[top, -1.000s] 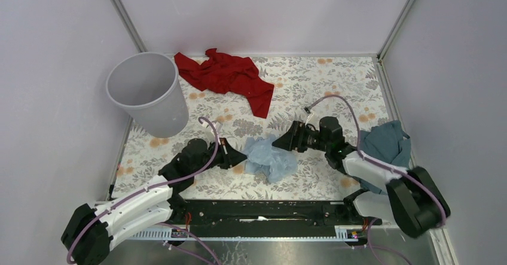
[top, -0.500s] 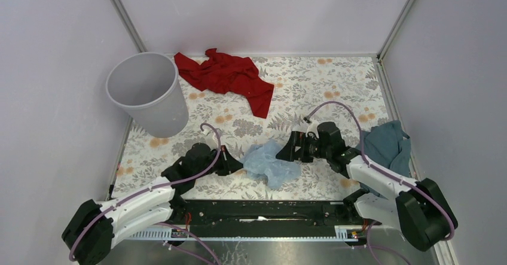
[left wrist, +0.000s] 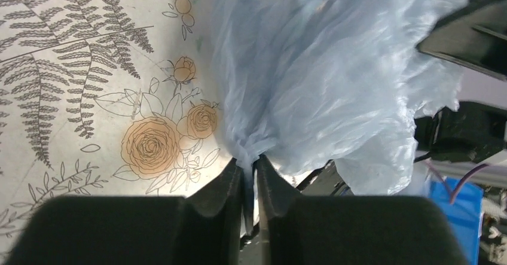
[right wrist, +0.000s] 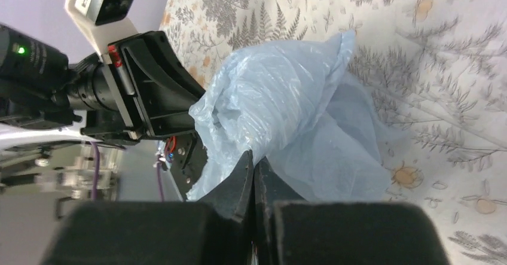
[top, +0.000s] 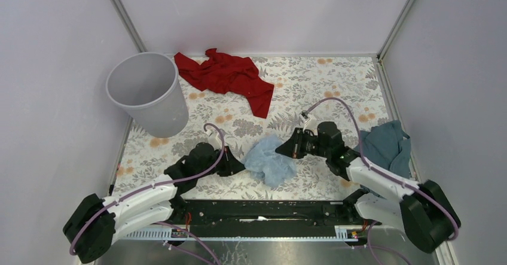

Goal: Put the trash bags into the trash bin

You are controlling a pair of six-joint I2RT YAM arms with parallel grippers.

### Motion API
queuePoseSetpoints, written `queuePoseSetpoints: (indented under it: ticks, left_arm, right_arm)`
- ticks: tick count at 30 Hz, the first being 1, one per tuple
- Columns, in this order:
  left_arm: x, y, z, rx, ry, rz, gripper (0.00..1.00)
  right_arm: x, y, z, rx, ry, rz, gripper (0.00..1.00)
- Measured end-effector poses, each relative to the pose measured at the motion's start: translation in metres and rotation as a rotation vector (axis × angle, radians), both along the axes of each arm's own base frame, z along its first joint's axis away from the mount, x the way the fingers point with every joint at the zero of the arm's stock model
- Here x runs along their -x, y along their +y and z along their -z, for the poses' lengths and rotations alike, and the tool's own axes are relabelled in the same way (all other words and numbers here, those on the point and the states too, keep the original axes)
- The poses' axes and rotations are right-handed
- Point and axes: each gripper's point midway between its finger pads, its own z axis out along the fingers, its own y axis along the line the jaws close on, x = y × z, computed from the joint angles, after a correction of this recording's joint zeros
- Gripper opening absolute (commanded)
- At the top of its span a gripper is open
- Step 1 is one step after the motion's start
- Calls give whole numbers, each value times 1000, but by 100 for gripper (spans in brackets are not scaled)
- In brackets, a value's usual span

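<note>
The trash bag [top: 270, 160], thin pale blue crinkled film, is bunched up between my two grippers near the front middle of the floral table. My left gripper [top: 239, 165] is at its left edge; in the left wrist view [left wrist: 249, 163] a twisted strip of the bag [left wrist: 323, 85] runs between jaws that stand a sliver apart. My right gripper [top: 281, 152] is at the bag's right side, and the right wrist view [right wrist: 253, 157] shows it shut on a fold of the bag [right wrist: 287, 115]. The light grey trash bin [top: 146, 91] stands upright at the back left, apart from both grippers.
A red cloth [top: 230, 76] lies at the back, just right of the bin. A dark teal cloth [top: 385, 145] is heaped at the right edge behind my right arm. Walls close the table at the back and both sides.
My right gripper has gone from open to shut on the bag. The bag's left end is now held lower. The left jaws have eased slightly apart.
</note>
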Motion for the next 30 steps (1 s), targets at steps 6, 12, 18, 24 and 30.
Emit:
queuePoseSetpoints:
  ticks: [6, 12, 18, 24, 30]
  left_arm:
    - [-14, 8, -43, -4, -104, -53, 79]
    - [-19, 7, -135, 121, -262, -68, 99]
    - [-27, -10, -188, 175, -303, -46, 99]
    - [-34, -45, -154, 29, -233, 0, 97]
    - [-51, -35, -111, -143, -197, -79, 40]
  right_arm:
    - [-7, -13, -66, 14, -310, -1, 0]
    - [-3, -21, -108, 27, -539, -36, 0]
    - [-2, -18, -103, 65, -554, -81, 0]
    - [2, -13, -104, 71, -564, -109, 0]
    - [5, -13, -112, 58, -579, -107, 0]
